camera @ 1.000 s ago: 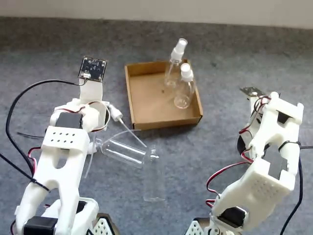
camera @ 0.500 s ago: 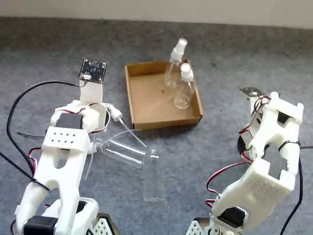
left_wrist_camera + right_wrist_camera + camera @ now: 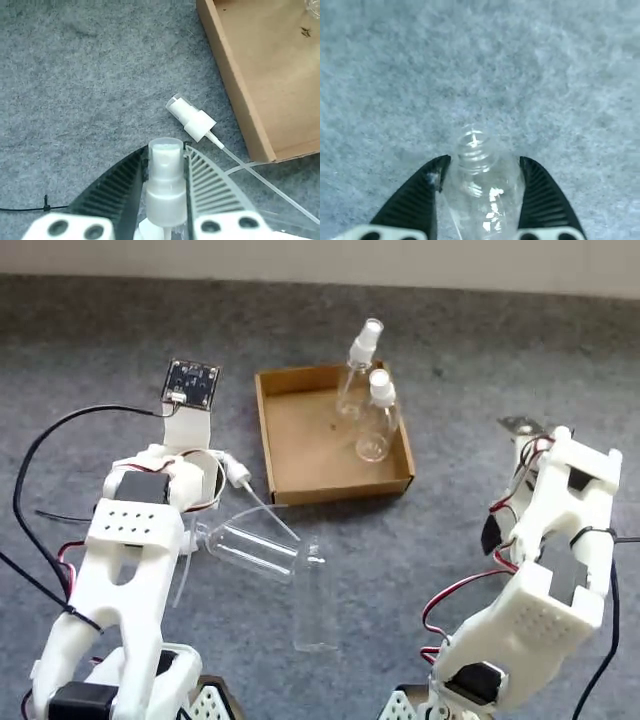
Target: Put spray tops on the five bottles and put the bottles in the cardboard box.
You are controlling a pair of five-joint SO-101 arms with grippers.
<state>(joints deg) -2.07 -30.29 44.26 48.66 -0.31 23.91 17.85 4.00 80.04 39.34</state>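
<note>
In the left wrist view my left gripper point(image 3: 166, 147) is shut on a white spray top point(image 3: 165, 180), held just above the grey carpet. A second spray top point(image 3: 192, 120) lies loose beside the cardboard box point(image 3: 230, 85). In the right wrist view, my right gripper point(image 3: 481, 161) is closing on a clear bottle point(image 3: 480, 185) with a bare open neck. From above, the cardboard box point(image 3: 340, 488) holds two capped bottles point(image 3: 355, 375) point(image 3: 378, 420). Two clear bottles point(image 3: 250, 548) point(image 3: 312, 610) lie uncapped on the carpet between the arms.
The loose spray top point(image 3: 237, 472) lies between the left arm point(image 3: 140, 540) and the box, its thin dip tube trailing over the carpet. A black cable point(image 3: 40, 455) loops at the far left. The right arm point(image 3: 550, 540) stands right of the box.
The right arm has shifted very slightly and its gripper has been closing. Everything else is unchanged.
</note>
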